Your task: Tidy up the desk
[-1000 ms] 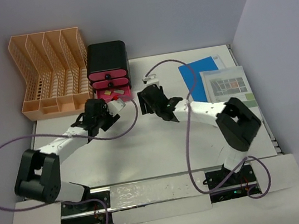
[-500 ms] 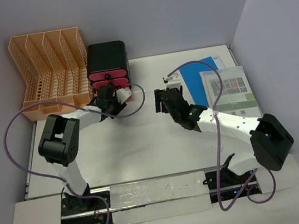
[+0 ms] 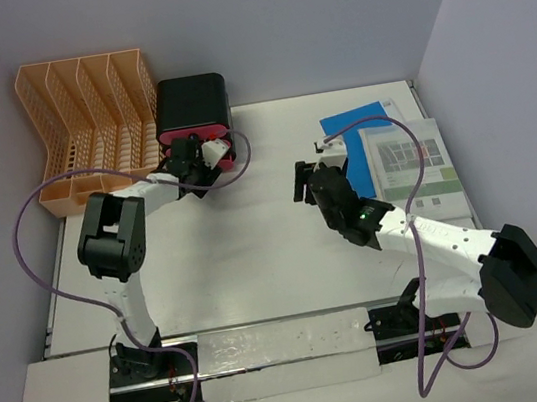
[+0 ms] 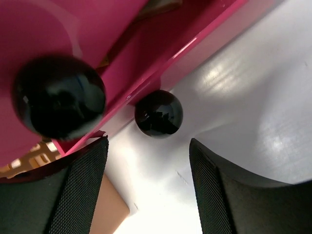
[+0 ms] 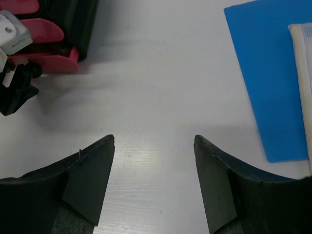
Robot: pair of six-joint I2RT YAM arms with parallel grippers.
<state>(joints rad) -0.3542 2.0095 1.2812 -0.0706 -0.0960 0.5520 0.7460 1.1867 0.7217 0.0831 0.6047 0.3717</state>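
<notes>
The white desk [image 3: 258,263] carries a black box with pink drawers [image 3: 192,111] at the back left. My left gripper [image 3: 205,158] is open right at the drawer fronts. In the left wrist view the gripper [image 4: 148,161] has a small black knob [image 4: 158,113] just ahead of the gap between its jaws, with a bigger knob [image 4: 58,95] on the pink drawer [image 4: 146,44] above it. My right gripper [image 3: 306,180] is open and empty over the bare desk middle; in the right wrist view it [image 5: 153,146] has nothing between its fingers.
A peach file rack [image 3: 91,126] stands at the back left corner. A blue folder [image 3: 354,128] and a printed booklet [image 3: 410,165] lie at the back right; both also show in the right wrist view, the folder [image 5: 263,78] and the booklet [image 5: 303,73]. Grey walls close in the sides.
My left gripper has moved back and down to the pink drawer fronts. My right gripper has drawn away to the right and up.
</notes>
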